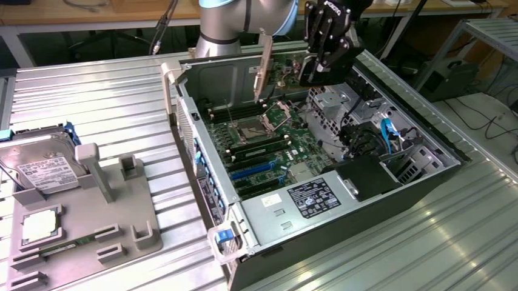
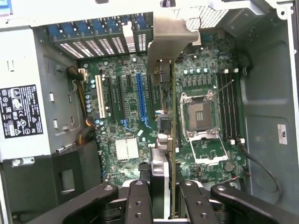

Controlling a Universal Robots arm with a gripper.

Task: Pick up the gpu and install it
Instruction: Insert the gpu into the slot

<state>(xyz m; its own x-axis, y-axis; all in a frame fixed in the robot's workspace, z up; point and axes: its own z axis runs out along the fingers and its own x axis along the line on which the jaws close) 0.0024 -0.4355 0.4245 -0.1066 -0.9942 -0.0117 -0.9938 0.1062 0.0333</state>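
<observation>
End effector (image 2: 163, 193) on 1 gpu (image 2: 170, 43)

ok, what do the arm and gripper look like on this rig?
The arm is a silver-grey tube with rounded joints and pale blue trim. The gripper is black, with white lettering on its body. Its fingers are jointed links with round pivot pins.

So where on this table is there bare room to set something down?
The table is bare between the tray and the case, and at the exterior view's lower right. Inside the case is crowded; the claw holds the gpu above it.
</observation>
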